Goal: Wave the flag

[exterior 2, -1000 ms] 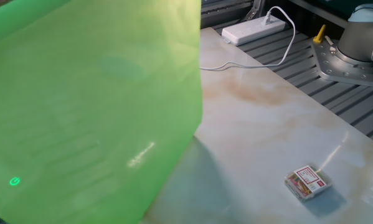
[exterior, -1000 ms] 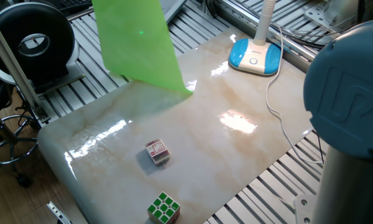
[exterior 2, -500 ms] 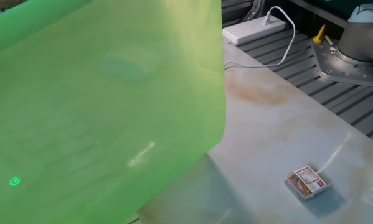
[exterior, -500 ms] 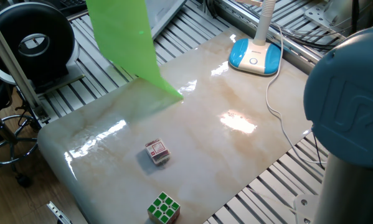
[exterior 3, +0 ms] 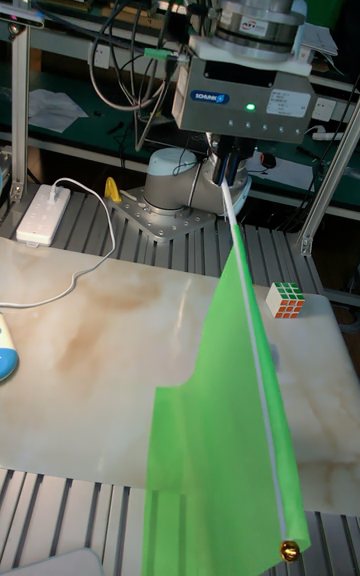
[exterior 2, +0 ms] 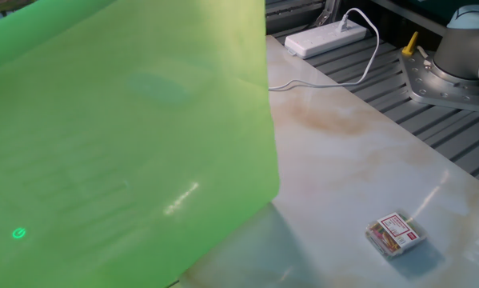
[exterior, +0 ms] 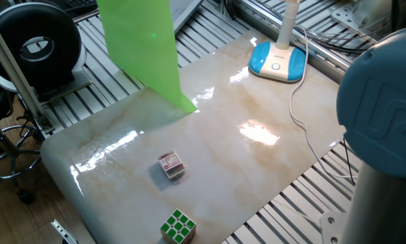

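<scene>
The flag (exterior 3: 222,416) is a lime-green cloth on a thin white stick, hanging above the marble table (exterior: 257,169). In the tall fixed view my gripper (exterior 3: 227,172) is high over the table, shut on the stick's upper end, and the stick slants down toward the camera. The same flag (exterior: 141,47) hangs over the table's far left corner in one fixed view. Seen from the other fixed view, the flag (exterior 2: 127,136) fills the left half of the picture and hides the table behind it. The gripper shows only in the tall fixed view.
A small clear box with a red-and-white label and a green-and-white cube (exterior: 178,226) lie near the front of the table. A blue-and-white lamp base (exterior: 278,61) with its cable stands at the far right corner. A white power strip (exterior 2: 327,37) lies beside the robot base (exterior 2: 463,72).
The flag's cloth swung right, then came back a little to the left. Its lower corner shifted slightly in one fixed view. The box and the cube stayed put.
</scene>
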